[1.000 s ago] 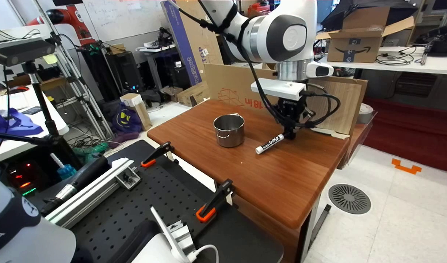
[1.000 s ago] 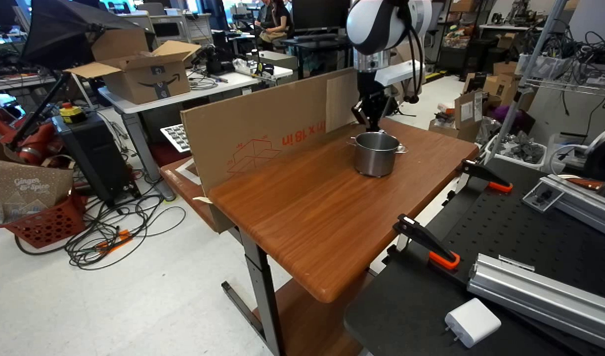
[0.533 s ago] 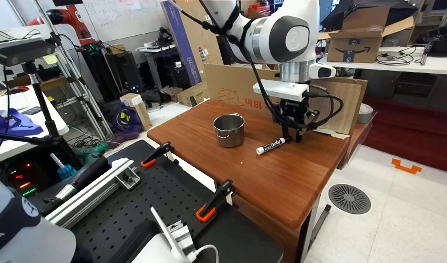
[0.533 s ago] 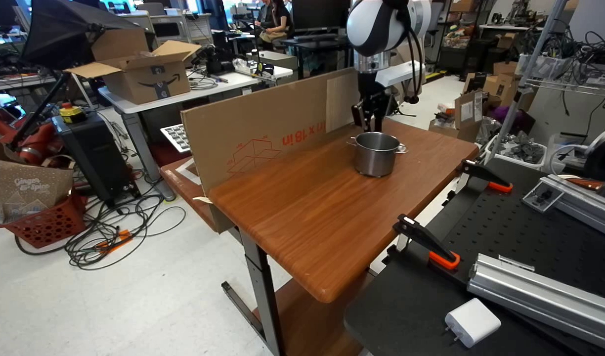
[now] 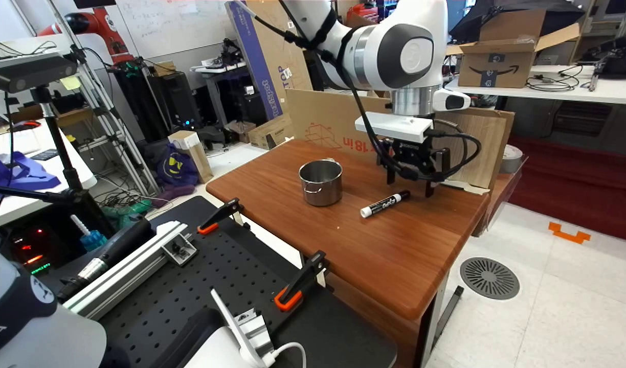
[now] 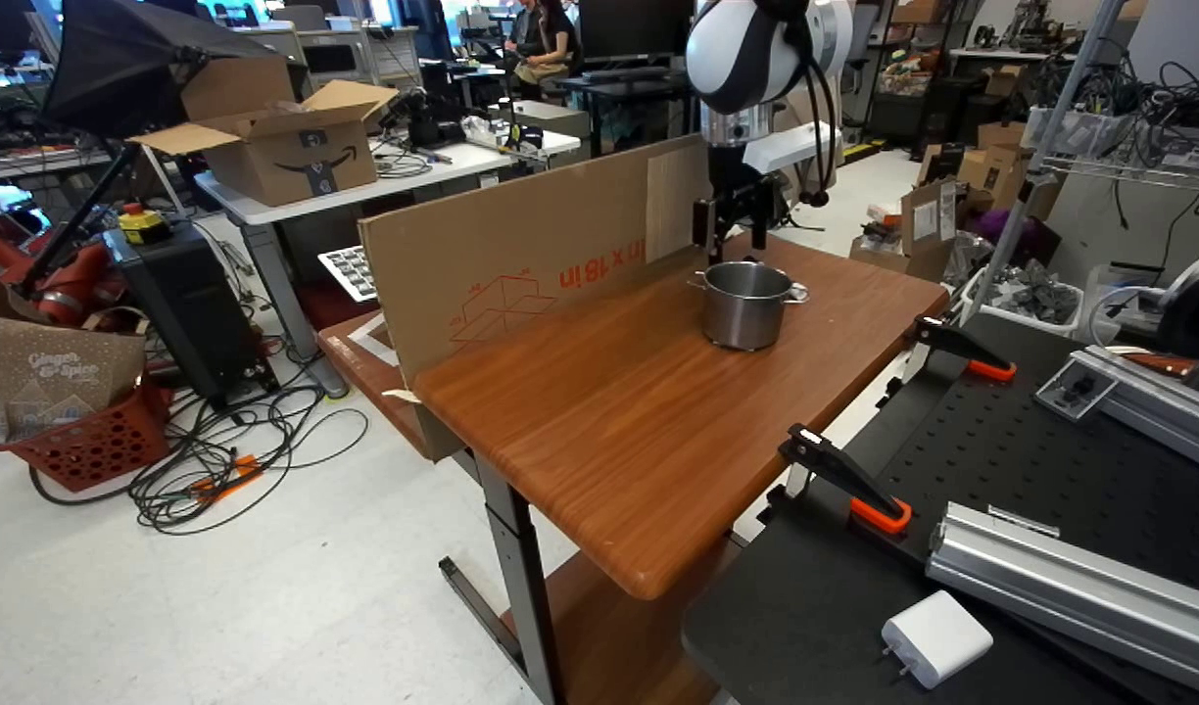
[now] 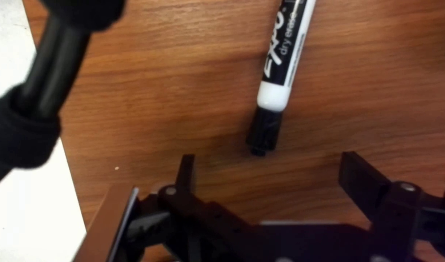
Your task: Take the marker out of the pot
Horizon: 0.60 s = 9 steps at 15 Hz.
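Outside the pot (image 5: 320, 186), the marker (image 5: 385, 204) lies loose before a parted claw (image 7: 268, 156)

Flat on the wooden surface (image 5: 369, 250), the marker rests on its side, apart from the upright pot. The claw's two fingers (image 7: 360, 182) stand wide apart with nothing gripped; they hang low over the surface, though how low I cannot tell.

What the coming move turns on is this: the marker lies ahead of the claw and below it, lined up with the gap. The wrist view shows the black cap (image 7: 264, 131) just short of the line joining the fingers, about midway and touching neither. From there the barrel (image 7: 289, 43) runs away from the claw, its long axis close to square with that line. The arm (image 5: 405, 53) bearing this claw is the one nearest to it.

As for which way it points, the cap faces back toward the claw and the white end (image 5: 365, 211) away from it. In an exterior view the axis slants down to the left and would pass the pot on the side nearer that camera. In an exterior view where the pot (image 6: 742, 318) blocks that spot, the marker cannot be made out.

Judging by this layout, the task looks met, and a retreat is the likely next move. Rising straight up should leave the marker be; a sideways sweep at this height could knock or roll it.
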### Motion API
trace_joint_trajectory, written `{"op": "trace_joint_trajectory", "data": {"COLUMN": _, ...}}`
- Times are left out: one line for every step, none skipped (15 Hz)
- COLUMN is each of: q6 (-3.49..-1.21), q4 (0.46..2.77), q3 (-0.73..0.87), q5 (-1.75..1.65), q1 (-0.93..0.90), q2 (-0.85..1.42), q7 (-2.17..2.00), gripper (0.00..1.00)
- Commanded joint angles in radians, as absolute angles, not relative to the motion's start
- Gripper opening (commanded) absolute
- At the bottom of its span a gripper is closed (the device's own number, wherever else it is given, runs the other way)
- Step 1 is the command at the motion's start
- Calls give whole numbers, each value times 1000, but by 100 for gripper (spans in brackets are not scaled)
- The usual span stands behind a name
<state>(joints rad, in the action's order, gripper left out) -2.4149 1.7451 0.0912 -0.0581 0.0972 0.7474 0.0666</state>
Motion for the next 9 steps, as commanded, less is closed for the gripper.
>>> {"op": "trace_joint_trajectory", "data": {"q6": -2421, "q4": 1752, "q3": 77, "q5": -60, "q1": 115, "q2": 730, "q7": 100, "gripper": 100}}
{"op": "trace_joint_trajectory", "data": {"q6": -2424, "q4": 1768, "q3": 78, "q5": -61, "q1": 116, "q2": 712, "q7": 103, "gripper": 100}}
{"op": "trace_joint_trajectory", "data": {"q6": -2432, "q4": 1782, "q3": 75, "q5": -59, "q1": 121, "q2": 695, "q7": 115, "gripper": 100}}
{"op": "trace_joint_trajectory", "data": {"q6": -2442, "q4": 1807, "q3": 75, "q5": -57, "q1": 127, "q2": 668, "q7": 124, "gripper": 100}}
{"op": "trace_joint_trajectory", "data": {"q6": -2453, "q4": 1828, "q3": 76, "q5": -59, "q1": 131, "q2": 646, "q7": 136, "gripper": 100}}
{"op": "trace_joint_trajectory", "data": {"q6": -2418, "q4": 1760, "q3": 87, "q5": -63, "q1": 115, "q2": 703, "q7": 98, "gripper": 100}}
{"op": "trace_joint_trajectory", "data": {"q6": -2417, "q4": 1773, "q3": 87, "q5": -63, "q1": 120, "q2": 685, "q7": 108, "gripper": 100}}
{"op": "trace_joint_trajectory", "data": {"q6": -2418, "q4": 1786, "q3": 86, "q5": -63, "q1": 123, "q2": 671, "q7": 113, "gripper": 100}}
{"op": "trace_joint_trajectory", "data": {"q6": -2419, "q4": 1795, "q3": 86, "q5": -62, "q1": 123, "q2": 663, "q7": 115, "gripper": 100}}
